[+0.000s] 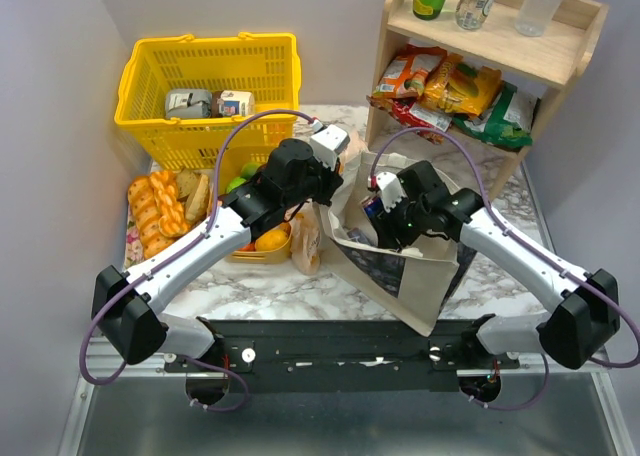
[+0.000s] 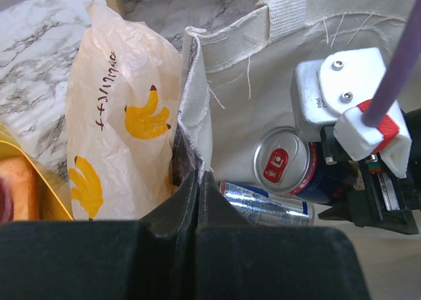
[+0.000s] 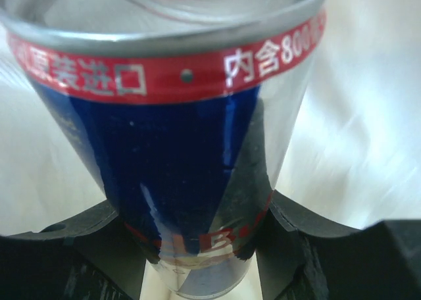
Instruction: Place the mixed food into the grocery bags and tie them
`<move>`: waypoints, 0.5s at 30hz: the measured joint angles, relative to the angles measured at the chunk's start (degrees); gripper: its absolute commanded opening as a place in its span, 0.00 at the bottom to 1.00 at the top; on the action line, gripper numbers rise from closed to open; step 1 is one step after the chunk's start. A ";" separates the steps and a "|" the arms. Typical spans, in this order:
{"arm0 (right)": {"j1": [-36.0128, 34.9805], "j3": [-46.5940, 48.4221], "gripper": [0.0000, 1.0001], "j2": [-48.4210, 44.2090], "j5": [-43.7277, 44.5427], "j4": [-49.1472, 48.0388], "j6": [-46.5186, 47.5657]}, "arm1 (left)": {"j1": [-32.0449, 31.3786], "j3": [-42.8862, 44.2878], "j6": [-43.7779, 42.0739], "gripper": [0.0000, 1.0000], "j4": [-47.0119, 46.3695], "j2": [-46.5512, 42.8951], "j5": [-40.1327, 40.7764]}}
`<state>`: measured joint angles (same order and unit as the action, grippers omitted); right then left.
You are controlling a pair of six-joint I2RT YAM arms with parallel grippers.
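Inside the mouth of the beige canvas tote [image 1: 425, 286], soft-sided with a dark rectangular print, the right gripper [image 3: 197, 237] is clasping a tall blue-and-silver drink can [image 3: 184, 149] around its body, its jaws standing wide on either side. The can is tilted just beside a second blue-and-silver can [image 2: 266, 201] that is lying on its side on the tote's floor; whether the held can's base is touching down I cannot tell. The left gripper [image 2: 197, 191] is pinching the tote's left rim, jaws clamped tight on the cloth, and so is holding the mouth open. The step in hand, as I judge it, is loading the drinks. The next move is calling for the right arm to settle the can on the floor, let go, and lift straight out. Room is looking tight: the cloth walls are closing in on both sides, and a webbing handle [image 2: 286, 7] is sitting at the far rim, where it could be snagging a finger. Pressed against the tote's outer wall, the thin translucent peach plastic bag [image 2: 118, 116] with yellow banana prints is standing; I cannot tell its contents. Oranges [image 1: 272, 240] are waiting in a yellow tray [image 1: 262, 256] on the marble table [image 1: 280, 291], so more packing and all the tying are, by my reading, lying ahead.
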<state>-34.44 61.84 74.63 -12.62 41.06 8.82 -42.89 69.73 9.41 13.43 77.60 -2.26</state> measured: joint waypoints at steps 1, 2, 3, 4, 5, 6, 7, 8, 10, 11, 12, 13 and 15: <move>0.00 0.00 0.01 0.17 0.02 1.92 -0.57 | -0.04 0.00 0.00 0.00 0.00 0.00 0.00; 0.00 0.02 0.01 0.39 -0.02 3.39 -1.44 | -0.09 0.00 0.00 0.00 0.00 0.00 0.00; 0.04 0.02 0.01 0.76 -0.04 4.55 -2.16 | -0.15 0.00 0.00 0.00 0.00 0.00 0.00; -0.07 0.00 0.01 1.36 -0.13 5.49 -3.02 | -0.24 0.00 0.00 0.00 0.00 0.00 0.00; -0.31 -0.04 0.01 2.58 -0.15 6.19 -3.96 | -0.33 0.00 -0.02 0.00 0.00 0.00 0.02; -0.68 -0.11 0.01 3.91 -0.15 6.56 -4.61 | -0.39 0.00 -0.02 0.00 0.00 0.00 0.02; -1.29 -0.28 0.01 5.42 0.07 6.67 -5.29 | -0.44 0.00 -0.02 0.00 0.00 0.00 0.04; -2.03 -0.70 0.01 7.06 0.33 6.60 -5.90 | -0.48 0.00 -0.04 0.00 0.02 0.00 0.07; -3.74 -1.79 0.01 10.19 0.66 6.40 -6.67 | -0.52 0.00 -0.04 0.00 0.07 0.02 0.13; -4.33 -2.64 0.01 11.50 0.79 5.88 -7.26 | -0.59 0.00 -0.04 0.00 0.09 0.02 0.24; -4.72 -3.48 0.01 12.74 0.85 5.44 -7.82 | -0.63 0.00 -0.04 0.00 0.13 0.02 0.28; -5.03 -4.02 0.01 13.75 0.92 5.31 -8.44 | -0.70 0.00 -0.07 0.00 0.22 0.04 0.31; -5.18 -4.02 0.01 13.84 0.39 5.16 -9.53 | -0.74 0.00 -0.09 0.00 0.42 0.04 0.33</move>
<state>-39.62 57.82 88.47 -12.23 46.22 -0.71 -43.64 69.73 9.32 13.85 77.65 -1.93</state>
